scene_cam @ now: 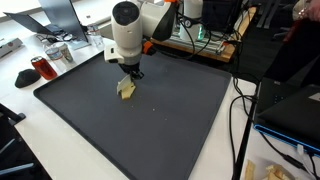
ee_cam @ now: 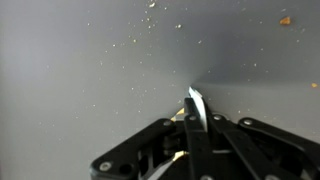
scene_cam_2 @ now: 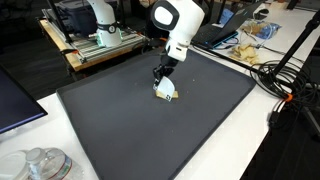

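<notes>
A thin white sheet hangs from the gripper [scene_cam: 131,77] low over the dark mat [scene_cam: 160,125], a little toward the mat's far side and well clear of its edges. The fingers are clenched on the sheet's upper part; in the wrist view [ee_cam: 193,104] only a thin white sliver of it shows, pinched between the two black fingertips [ee_cam: 186,125] with no gap left. Whether its lower edge touches the mat cannot be told. Small light specks [ee_cam: 150,20] lie scattered on the mat ahead of the gripper. Off the mat, on the white table [scene_cam: 30,110], a red can [scene_cam: 41,68] stands near one corner, and black cables [scene_cam_2: 285,70] run along another side
</notes>
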